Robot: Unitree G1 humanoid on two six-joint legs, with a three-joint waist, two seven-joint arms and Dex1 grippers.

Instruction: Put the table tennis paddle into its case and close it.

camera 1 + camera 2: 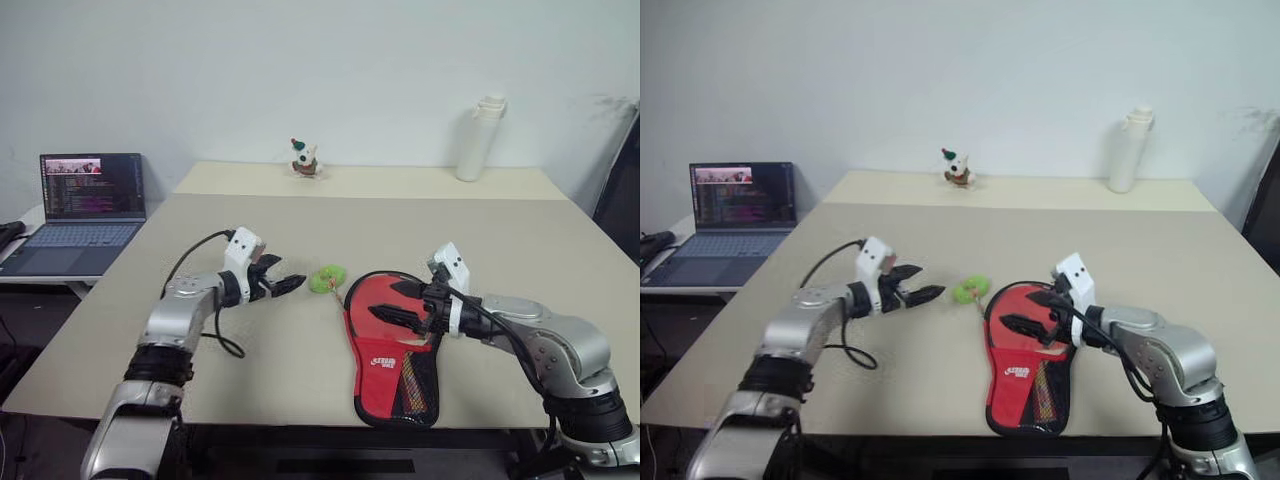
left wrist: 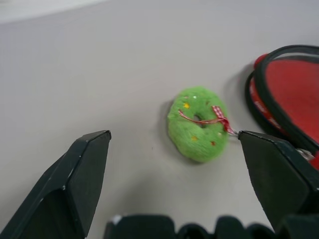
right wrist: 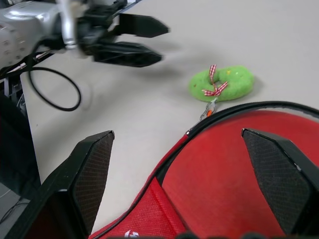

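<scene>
Left eye view: left hand (image 1: pixel 293 284) open, empty; right hand (image 1: pixel 392 302) open over case (image 1: pixel 392 365).

My arms: silver-grey metal shells w/ black joint bands at wrist & forearm — same build both sides. Each wrist carries a small white cam block. Left gripper (image 1: pixel 283 285): two black tapered fingers, matte, angular, wedge-shaped tips. Right gripper (image 1: pixel 396 303): same black finger pair; up close the inner pads show a fine textured grid. Black cable loops off my left forearm & hangs in a curl; another black cable runs along the right forearm. No markings I can read.
</scene>
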